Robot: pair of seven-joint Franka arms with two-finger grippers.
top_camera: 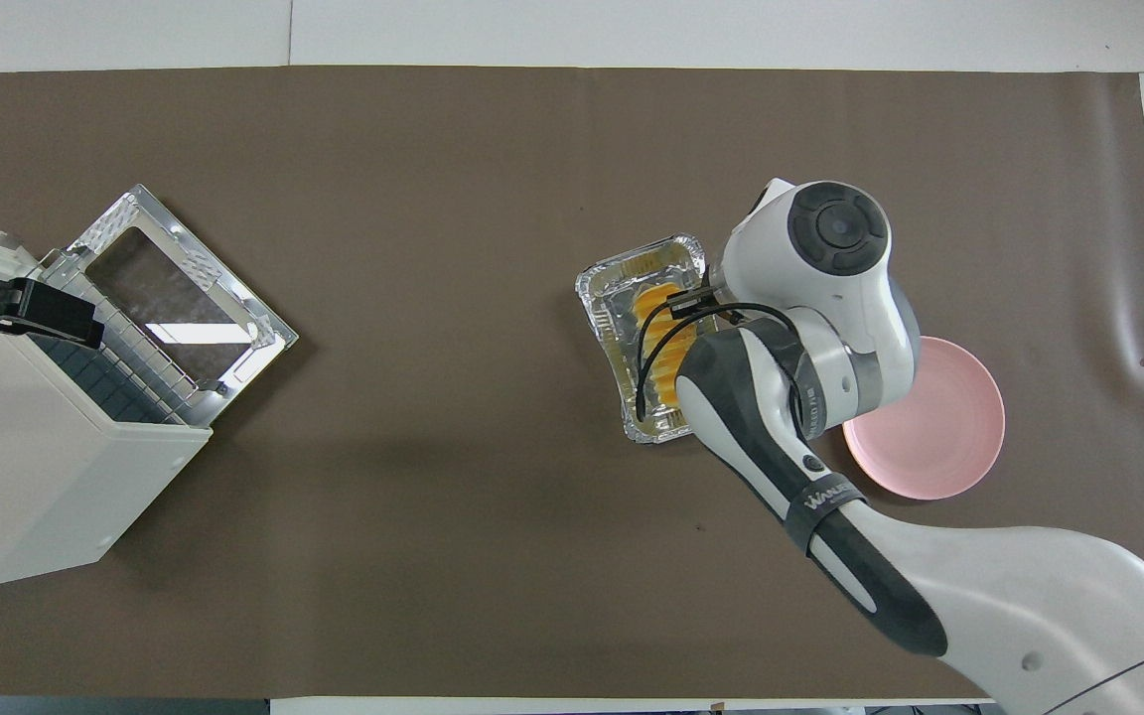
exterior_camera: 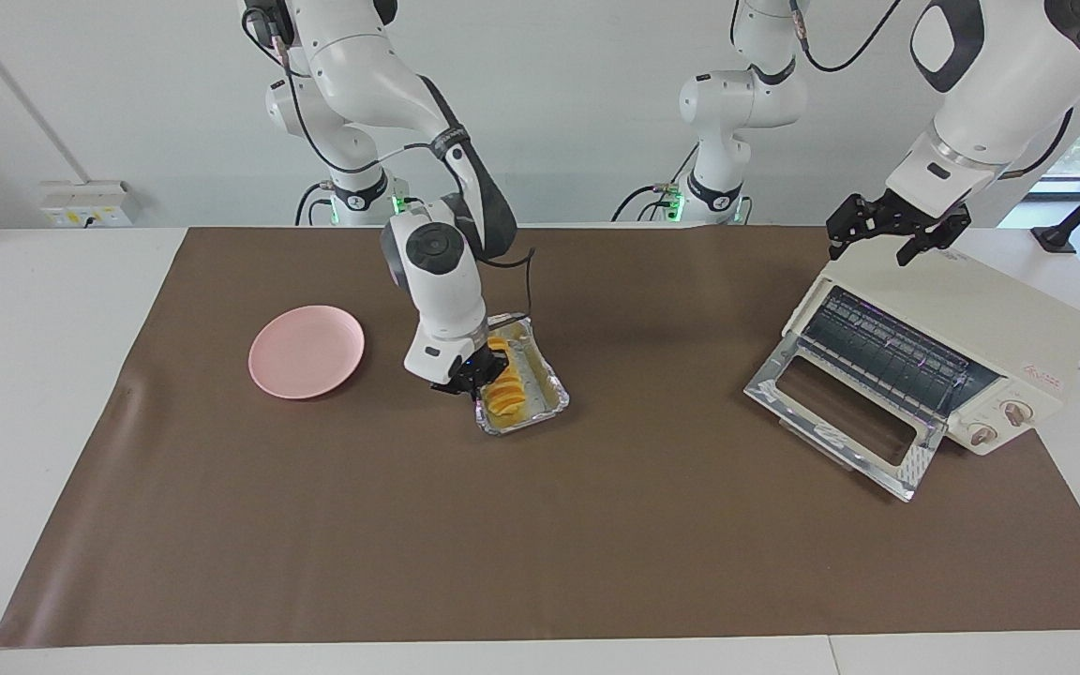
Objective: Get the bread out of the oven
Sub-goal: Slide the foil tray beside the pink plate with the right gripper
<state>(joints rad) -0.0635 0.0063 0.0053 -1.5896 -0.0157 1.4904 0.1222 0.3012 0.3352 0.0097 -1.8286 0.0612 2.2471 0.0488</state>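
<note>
The bread point(exterior_camera: 505, 390) point(top_camera: 653, 310), a yellow-orange row of slices, lies in a crinkled silver foil tray point(exterior_camera: 551, 395) point(top_camera: 600, 298) held just above the brown mat mid-table. My right gripper point(exterior_camera: 466, 383) is shut on the tray's rim on the plate side; from overhead its wrist hides the fingers. The cream-white oven point(exterior_camera: 976, 314) point(top_camera: 31, 477) stands at the left arm's end of the table. Its glass door point(exterior_camera: 840, 419) point(top_camera: 175, 295) is folded down and the wire rack shows. Over the oven's top hangs my left gripper point(exterior_camera: 894, 235) point(top_camera: 31, 312), open and holding nothing.
A round pink plate point(exterior_camera: 306, 351) point(top_camera: 941, 442) sits beside the tray, toward the right arm's end of the table. The brown mat point(exterior_camera: 540, 544) covers most of the white table. The oven's two knobs point(exterior_camera: 999, 424) face away from the robots.
</note>
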